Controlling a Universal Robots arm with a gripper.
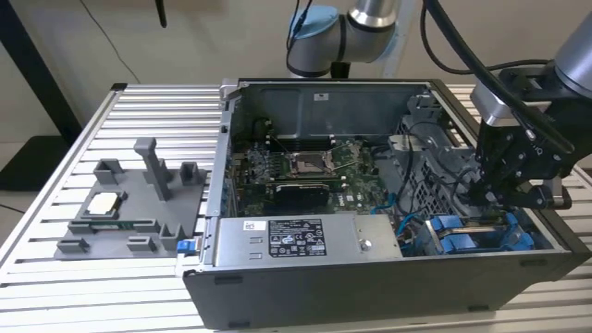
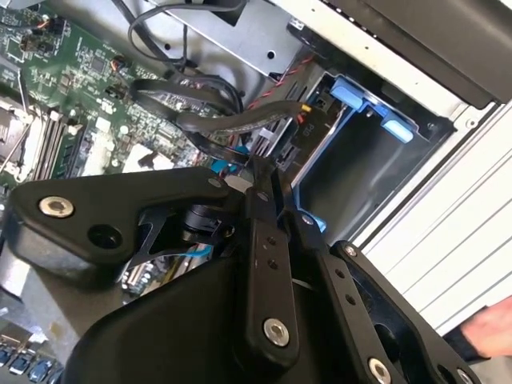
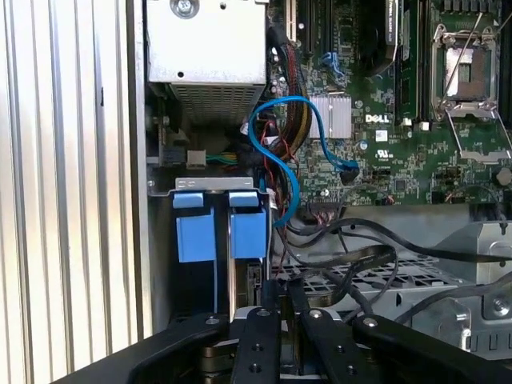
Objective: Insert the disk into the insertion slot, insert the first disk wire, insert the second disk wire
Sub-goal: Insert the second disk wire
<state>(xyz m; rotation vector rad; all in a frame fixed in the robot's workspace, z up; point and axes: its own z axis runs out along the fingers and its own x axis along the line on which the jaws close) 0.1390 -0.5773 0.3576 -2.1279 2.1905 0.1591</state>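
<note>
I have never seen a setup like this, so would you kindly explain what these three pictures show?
The exterior view looks at an opened computer case lying on a ribbed metal table. A robot arm reaches into the case at the exterior view's right, and its black gripper hangs over the blue drive bays. The two wrist views come from cameras riding on the arm: they look past the gripper at the green circuit board and loose cables. A grey plastic tray lies beside the case. I cannot tell whether the gripper holds anything.

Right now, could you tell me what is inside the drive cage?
The drive cage holds two blue carriers, side by side. The gripper covers their far ends, so any wire connections there stay hidden.
</note>
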